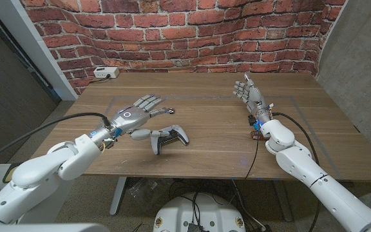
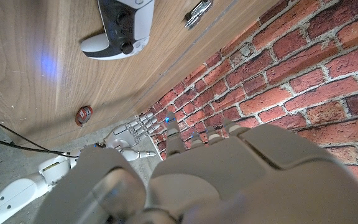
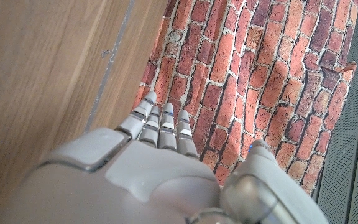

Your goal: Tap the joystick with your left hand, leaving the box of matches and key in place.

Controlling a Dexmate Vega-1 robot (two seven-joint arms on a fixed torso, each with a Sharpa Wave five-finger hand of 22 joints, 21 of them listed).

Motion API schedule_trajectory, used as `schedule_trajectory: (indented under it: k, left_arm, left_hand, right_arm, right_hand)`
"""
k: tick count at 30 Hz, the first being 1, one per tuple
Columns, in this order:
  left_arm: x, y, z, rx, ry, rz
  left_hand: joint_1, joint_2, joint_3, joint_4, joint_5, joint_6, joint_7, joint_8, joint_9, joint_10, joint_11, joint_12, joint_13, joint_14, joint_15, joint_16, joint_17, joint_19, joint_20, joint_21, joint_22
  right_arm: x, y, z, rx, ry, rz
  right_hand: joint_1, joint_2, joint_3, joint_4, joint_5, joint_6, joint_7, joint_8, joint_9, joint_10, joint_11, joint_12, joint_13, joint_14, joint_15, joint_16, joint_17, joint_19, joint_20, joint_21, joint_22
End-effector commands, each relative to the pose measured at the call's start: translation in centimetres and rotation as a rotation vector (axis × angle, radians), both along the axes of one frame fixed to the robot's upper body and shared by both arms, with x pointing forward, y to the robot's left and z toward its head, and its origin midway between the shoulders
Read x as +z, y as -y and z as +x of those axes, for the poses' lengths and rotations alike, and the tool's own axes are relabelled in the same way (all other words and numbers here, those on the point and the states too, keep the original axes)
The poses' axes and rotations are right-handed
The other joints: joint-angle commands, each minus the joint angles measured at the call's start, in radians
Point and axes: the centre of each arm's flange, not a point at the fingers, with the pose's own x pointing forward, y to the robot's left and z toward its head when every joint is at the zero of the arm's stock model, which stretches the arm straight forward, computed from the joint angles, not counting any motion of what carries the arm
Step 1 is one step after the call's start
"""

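Note:
The joystick [image 1: 172,136], a black and white game controller, lies on the wooden table [image 1: 211,154] a little left of its middle; the left wrist view shows it too [image 2: 120,28]. My left hand [image 1: 136,116] hovers just left of it, fingers stretched out and holding nothing. Its thumb is well above the controller; they do not touch. A small metal key [image 1: 170,111] [image 2: 197,9] lies just beyond the fingertips. The reddish box of matches [image 1: 256,131] [image 2: 84,114] sits by my right wrist. My right hand [image 1: 249,93] [image 2: 132,134] is raised with fingers spread, empty.
A white socket block [image 1: 105,73] with a cable sits at the table's far left corner. A brick wall [image 1: 185,32] stands right behind the table. A grey wall [image 1: 356,71] borders the right side.

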Motion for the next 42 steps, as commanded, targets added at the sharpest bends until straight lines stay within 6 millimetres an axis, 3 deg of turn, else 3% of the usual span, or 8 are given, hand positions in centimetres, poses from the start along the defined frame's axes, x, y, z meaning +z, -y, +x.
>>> schedule_trajectory:
  k: [1, 9, 14, 20, 42]
  left_arm:
    - [0.0, 1.5, 0.4, 0.058, -0.022, 0.09]
    - [0.2, 1.9, 0.5, 0.09, -0.026, 0.133]
    - [0.2, 2.1, 0.4, 0.094, -0.029, 0.146]
    - [0.1, 2.1, 0.5, 0.098, -0.04, 0.141]
    - [-1.0, 1.8, 1.4, 0.102, -0.057, 0.139]
  left_hand:
    - [0.001, -0.004, -0.006, 0.006, -0.003, 0.014, -0.006, 0.01, 0.003, -0.02, -0.003, 0.006, 0.001, -0.154, 0.005, 0.005, 0.004, -0.139, 0.009, 0.003, 0.003]
    - [-0.002, -0.002, -0.01, 0.008, -0.004, 0.039, -0.002, 0.019, 0.003, -0.015, -0.004, 0.013, 0.001, -0.15, -0.001, 0.011, 0.004, -0.14, 0.009, 0.008, 0.004]
    - [-0.004, 0.0, -0.016, 0.011, -0.006, 0.097, 0.025, 0.037, 0.003, -0.007, -0.008, 0.021, 0.001, -0.145, -0.003, 0.017, 0.003, -0.139, 0.01, 0.016, 0.004]
    - [-0.003, 0.002, -0.019, 0.011, -0.006, 0.137, 0.036, 0.048, 0.002, 0.001, -0.015, 0.026, 0.0, -0.14, -0.005, 0.019, 0.002, -0.134, 0.008, 0.022, 0.004]
    - [0.004, 0.006, -0.022, 0.01, -0.004, 0.163, 0.025, 0.049, 0.002, 0.026, -0.015, 0.037, 0.0, -0.115, -0.012, 0.027, 0.001, -0.124, 0.01, 0.028, 0.003]
  right_arm:
    - [-0.3, 0.3, 0.3, 0.005, -0.014, 0.003]
    - [-0.6, 0.4, 0.3, 0.006, -0.02, 0.001]
    - [-0.9, 0.5, 0.4, 0.008, -0.029, 0.009]
    - [-1.1, 0.4, 0.4, 0.009, -0.035, 0.008]
    - [-1.2, 0.1, 0.3, 0.004, -0.041, 0.015]
  right_hand:
    - [0.003, 0.011, 0.001, -0.004, 0.003, 0.013, -0.001, 0.004, 0.005, 0.009, 0.001, -0.004, 0.002, 0.003, 0.0, 0.001, 0.006, -0.003, 0.003, 0.0, 0.003]
    - [0.002, 0.013, 0.001, -0.004, 0.003, 0.014, -0.001, 0.004, 0.005, 0.01, 0.002, -0.004, 0.003, 0.003, 0.0, 0.001, 0.006, -0.003, 0.004, 0.0, 0.003]
    - [0.001, 0.014, 0.001, -0.004, 0.003, 0.014, -0.001, 0.004, 0.005, 0.01, 0.0, -0.004, 0.003, 0.003, 0.0, 0.001, 0.006, -0.003, 0.003, 0.0, 0.003]
    - [0.001, 0.015, 0.0, -0.004, 0.003, 0.016, 0.0, 0.004, 0.005, 0.01, 0.002, -0.004, 0.003, 0.004, 0.0, 0.001, 0.006, -0.004, 0.004, 0.0, 0.003]
    - [0.001, 0.018, 0.0, -0.005, 0.003, 0.02, -0.001, 0.004, 0.005, 0.016, 0.001, -0.003, 0.003, 0.005, -0.001, 0.001, 0.006, -0.005, 0.006, 0.0, 0.003]
